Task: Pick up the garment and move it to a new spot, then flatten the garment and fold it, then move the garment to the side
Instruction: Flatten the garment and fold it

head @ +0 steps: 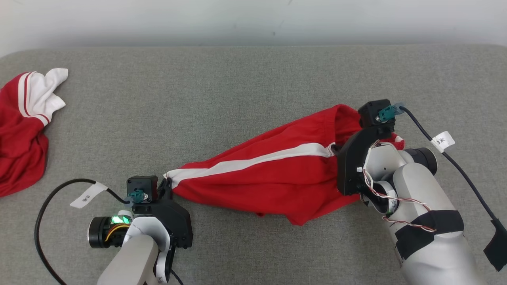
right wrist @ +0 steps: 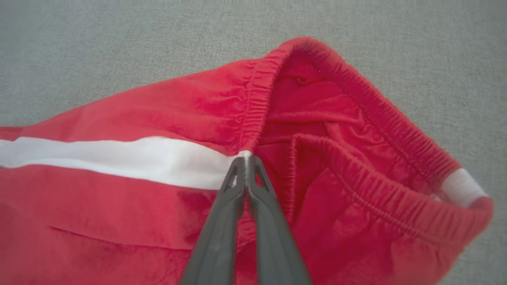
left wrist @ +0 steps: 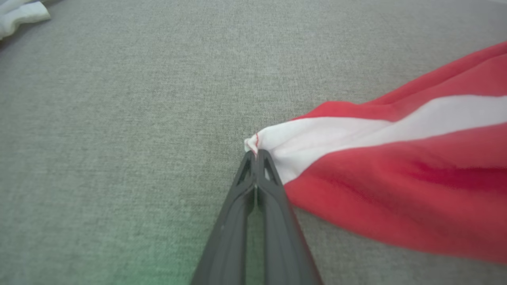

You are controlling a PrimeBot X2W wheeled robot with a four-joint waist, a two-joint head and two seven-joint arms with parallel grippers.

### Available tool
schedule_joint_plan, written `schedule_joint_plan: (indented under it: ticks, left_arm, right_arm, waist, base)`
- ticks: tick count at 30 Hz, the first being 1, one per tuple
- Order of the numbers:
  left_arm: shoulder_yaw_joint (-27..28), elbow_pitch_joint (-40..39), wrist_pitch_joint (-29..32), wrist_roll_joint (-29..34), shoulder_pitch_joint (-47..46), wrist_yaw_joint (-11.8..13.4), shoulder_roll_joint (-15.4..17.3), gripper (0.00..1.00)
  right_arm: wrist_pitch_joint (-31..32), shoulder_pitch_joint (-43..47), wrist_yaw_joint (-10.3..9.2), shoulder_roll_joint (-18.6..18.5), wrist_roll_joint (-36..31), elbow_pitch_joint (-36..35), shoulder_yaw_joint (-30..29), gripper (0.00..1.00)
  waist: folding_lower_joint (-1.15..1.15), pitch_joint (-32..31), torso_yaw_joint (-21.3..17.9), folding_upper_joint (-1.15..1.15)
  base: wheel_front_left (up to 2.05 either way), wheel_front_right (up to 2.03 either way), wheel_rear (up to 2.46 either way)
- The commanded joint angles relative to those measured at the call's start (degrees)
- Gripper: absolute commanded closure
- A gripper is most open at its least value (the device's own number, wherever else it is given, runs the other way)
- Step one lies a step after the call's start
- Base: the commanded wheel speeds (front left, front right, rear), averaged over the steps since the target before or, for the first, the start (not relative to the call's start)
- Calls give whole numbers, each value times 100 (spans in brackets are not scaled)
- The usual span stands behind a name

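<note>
The garment [head: 273, 174] is a pair of red shorts with a white side stripe, stretched across the grey surface between my two grippers. My left gripper [head: 166, 185] is shut on the leg hem at the stripe's white end [left wrist: 261, 144], with the fingertips [left wrist: 250, 162] pinched together on the cloth. My right gripper [head: 336, 149] is shut on the elastic waistband where the white stripe ends [right wrist: 245, 155]. The waistband [right wrist: 356, 99] gapes open to the right of those fingers. The shorts [right wrist: 119, 118] lie low, bunched and wrinkled along the lower edge.
A second red and white garment [head: 23, 126] lies crumpled at the far left edge; its white part [left wrist: 20, 14] shows in the left wrist view's top corner. Black cables [head: 459, 166] trail from both wrists. A pale wall [head: 253, 19] borders the grey padded surface [head: 222, 95] at the back.
</note>
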Motion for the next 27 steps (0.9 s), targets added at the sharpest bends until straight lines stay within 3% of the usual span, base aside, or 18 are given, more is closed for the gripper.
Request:
schedule_joint_plan:
  ticks: [1,9,18,20,27]
  left_arm:
    - [3,27,-34,-59,122,31,72,100]
    - [429,-494,-800,-322,-115,43,117,100]
    - [1339,-1279,-853,-1221,-1059,-462,425,100]
    - [1197,-1503,-832,-948,-1451,-568,711,100]
    - [1545,-2125,-951,-1002,-2805,-737,1123,100]
  right_arm:
    - [-82,-64,-13,12,37,-29,13,100]
    - [-746,-283,-13,13,532,-441,-277,100]
    - [-1940,-1350,-13,66,1390,-576,-422,100]
    - [-2199,-1808,-13,-14,1252,-426,-321,100]
    - [-3439,-3385,-14,-203,789,266,-468,100]
  waist:
    - [0,-8,1,0]
    - [0,-63,-39,0]
    - [0,568,-388,0]
    - [0,811,-475,0]
    - [0,1458,-608,0]
  base:
    - [0,0,0]
    - [0,0,0]
    - [0,0,0]
    - [0,0,0]
    - [0,0,0]
